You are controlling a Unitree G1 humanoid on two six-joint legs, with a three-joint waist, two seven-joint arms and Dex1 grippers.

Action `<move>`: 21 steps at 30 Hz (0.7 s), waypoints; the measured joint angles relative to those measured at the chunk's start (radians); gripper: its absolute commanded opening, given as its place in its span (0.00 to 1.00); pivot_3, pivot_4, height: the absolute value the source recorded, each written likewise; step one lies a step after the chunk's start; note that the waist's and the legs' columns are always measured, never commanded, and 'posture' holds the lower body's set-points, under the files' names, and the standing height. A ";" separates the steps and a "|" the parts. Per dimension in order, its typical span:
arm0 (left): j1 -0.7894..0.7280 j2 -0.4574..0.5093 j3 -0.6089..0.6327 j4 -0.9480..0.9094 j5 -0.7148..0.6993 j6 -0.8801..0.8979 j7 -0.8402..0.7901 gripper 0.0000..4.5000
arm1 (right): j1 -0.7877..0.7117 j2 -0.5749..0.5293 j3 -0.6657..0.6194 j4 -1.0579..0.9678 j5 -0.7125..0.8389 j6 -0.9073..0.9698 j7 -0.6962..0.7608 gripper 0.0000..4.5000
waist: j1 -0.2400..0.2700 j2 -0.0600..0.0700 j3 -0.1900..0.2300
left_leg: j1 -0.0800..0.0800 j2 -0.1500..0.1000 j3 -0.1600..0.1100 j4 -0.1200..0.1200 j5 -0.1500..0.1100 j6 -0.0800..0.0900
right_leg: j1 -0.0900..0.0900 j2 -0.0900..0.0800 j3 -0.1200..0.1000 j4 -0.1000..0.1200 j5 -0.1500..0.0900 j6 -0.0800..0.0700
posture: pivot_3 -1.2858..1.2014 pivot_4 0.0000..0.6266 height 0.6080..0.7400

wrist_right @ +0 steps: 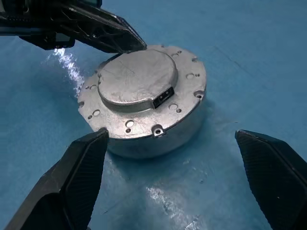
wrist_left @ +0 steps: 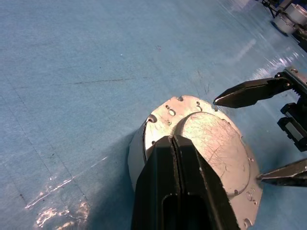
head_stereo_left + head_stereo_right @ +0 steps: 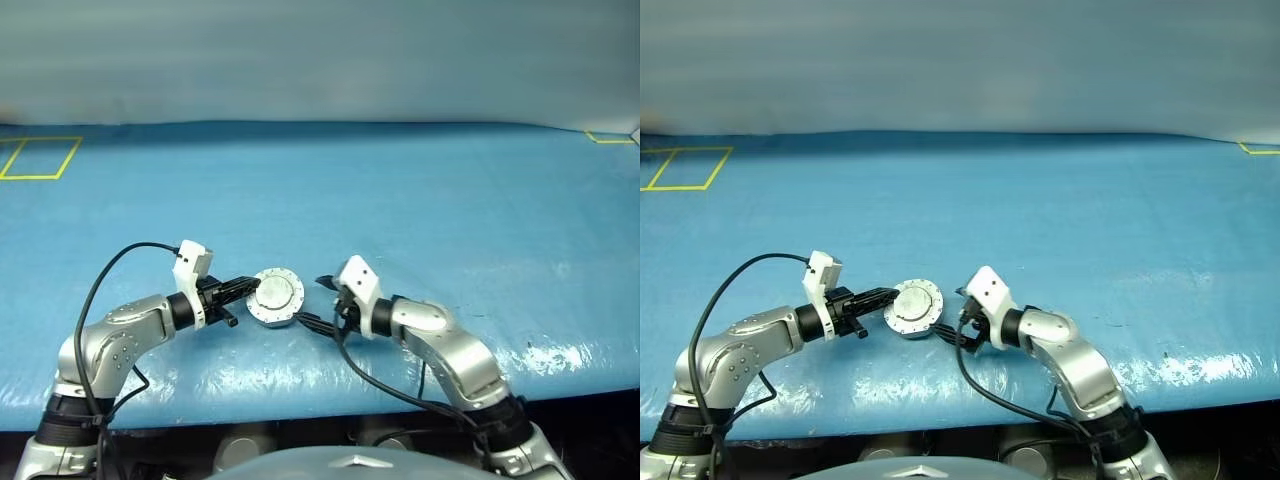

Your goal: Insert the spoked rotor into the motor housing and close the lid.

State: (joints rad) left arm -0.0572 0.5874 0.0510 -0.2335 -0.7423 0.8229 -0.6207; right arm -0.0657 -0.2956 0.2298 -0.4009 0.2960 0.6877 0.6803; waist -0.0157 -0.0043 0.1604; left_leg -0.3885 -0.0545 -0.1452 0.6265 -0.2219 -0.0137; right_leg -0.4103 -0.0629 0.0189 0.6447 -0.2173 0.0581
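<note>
You're looking at a table (image 3: 420, 190) covered edge to edge in a blue sheet — glossy, with pale glare patches along the near edge. One thing lies directly on it: the housing (image 3: 275, 297), a round grey metal puck with its lid (image 1: 136, 76) shut flat on top, sitting near the front edge, about midway across. The lid's face is scratched, with small holes around its flange and a little dark socket at one side. Yellow tape outlines (image 3: 38, 157) mark the sheet at the far left — another corner at the far right.
</note>
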 measured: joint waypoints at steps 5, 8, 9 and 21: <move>-0.004 -0.017 -0.005 0.000 0.018 0.000 -0.013 0.00 | 0.047 0.093 -0.187 -0.108 0.215 0.196 -0.106 0.99 | 0.002 0.000 0.000 | 0.000 0.001 0.000 0.000 0.000 0.000 | 0.000 0.001 0.000 0.000 0.000 0.000 | 0.52 0.24 1.00; -0.006 -0.019 -0.007 0.000 0.025 0.000 -0.020 0.00 | 0.072 0.175 -0.247 -0.114 0.304 0.314 -0.202 0.99 | 0.003 0.000 0.000 | -0.002 0.001 0.000 0.000 0.000 0.000 | -0.002 0.001 0.000 0.000 0.000 -0.001 | 0.52 0.24 1.00; -0.007 -0.021 -0.006 0.000 0.028 0.000 -0.021 0.00 | 0.080 0.211 -0.263 -0.110 0.320 0.352 -0.242 0.99 | 0.003 0.001 0.000 | -0.002 0.001 0.000 0.000 0.000 0.000 | -0.002 0.001 0.000 0.000 0.000 -0.001 | 0.52 0.24 1.00; -0.001 -0.037 0.007 0.000 0.046 -0.002 -0.033 0.00 | 0.060 0.373 -0.329 0.027 0.490 0.534 -0.444 0.99 | -0.001 0.002 0.000 | -0.003 0.000 0.000 0.000 0.000 0.000 | -0.003 0.001 0.000 -0.001 0.000 -0.001 | 0.52 0.24 1.00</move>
State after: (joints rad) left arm -0.0582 0.5507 0.0581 -0.2333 -0.6963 0.8208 -0.6540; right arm -0.0059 0.0774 -0.0993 -0.3741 0.7860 1.2213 0.2367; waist -0.0166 -0.0027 0.1600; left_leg -0.3914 -0.0542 -0.1451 0.6264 -0.2220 -0.0135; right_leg -0.4130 -0.0623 0.0185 0.6438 -0.2174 0.0575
